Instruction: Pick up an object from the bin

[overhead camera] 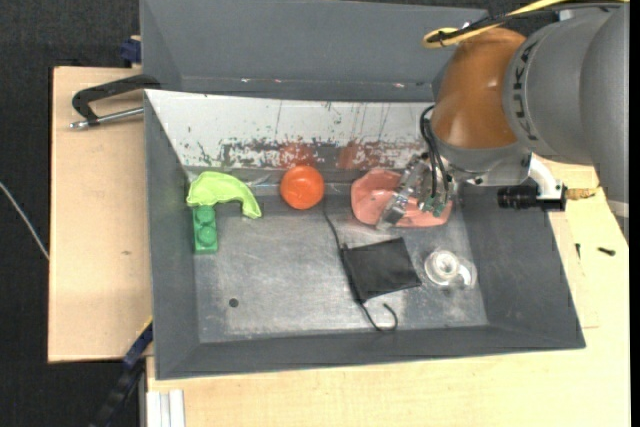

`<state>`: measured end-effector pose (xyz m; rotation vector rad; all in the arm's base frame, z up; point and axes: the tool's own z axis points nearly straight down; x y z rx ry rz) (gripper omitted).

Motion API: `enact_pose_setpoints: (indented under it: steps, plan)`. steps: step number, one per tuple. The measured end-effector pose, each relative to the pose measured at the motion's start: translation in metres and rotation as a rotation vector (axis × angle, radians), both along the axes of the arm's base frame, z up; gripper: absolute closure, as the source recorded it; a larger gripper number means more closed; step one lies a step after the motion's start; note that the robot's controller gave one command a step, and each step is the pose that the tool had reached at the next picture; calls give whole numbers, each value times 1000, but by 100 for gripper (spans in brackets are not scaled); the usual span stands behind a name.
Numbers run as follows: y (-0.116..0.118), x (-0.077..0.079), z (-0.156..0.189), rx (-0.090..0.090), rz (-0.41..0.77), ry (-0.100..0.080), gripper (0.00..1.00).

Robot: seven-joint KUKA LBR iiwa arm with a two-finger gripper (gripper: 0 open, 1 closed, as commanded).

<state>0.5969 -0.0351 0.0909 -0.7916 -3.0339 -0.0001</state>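
Along the left wall of the grey bin (290, 315) stands a green toy block (205, 231), with a lime-green curved piece (226, 191) resting across its far end. Just to the right, near the back wall, sits an orange ball (301, 187). Further right lies a pink rounded thing (370, 200), also close to the back wall. In front of it a flat black pouch (378, 267) lies on the bin floor, a thin cord loop at its near corner. The hand (422, 198) is down at the pink rounded thing's right end, touching it or just above it; whether the hand is released or clenched cannot be told. Just right of the pouch is 1 small clear round piece (446, 270). Above, the arm's orange cover (478, 95) reaches in from the right.
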Motion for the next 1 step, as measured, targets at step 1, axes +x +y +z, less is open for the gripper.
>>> enact_pose_setpoints:
  steps: [1]
  plan:
    - [0, 4, 0, 1, 0, 11, 100]
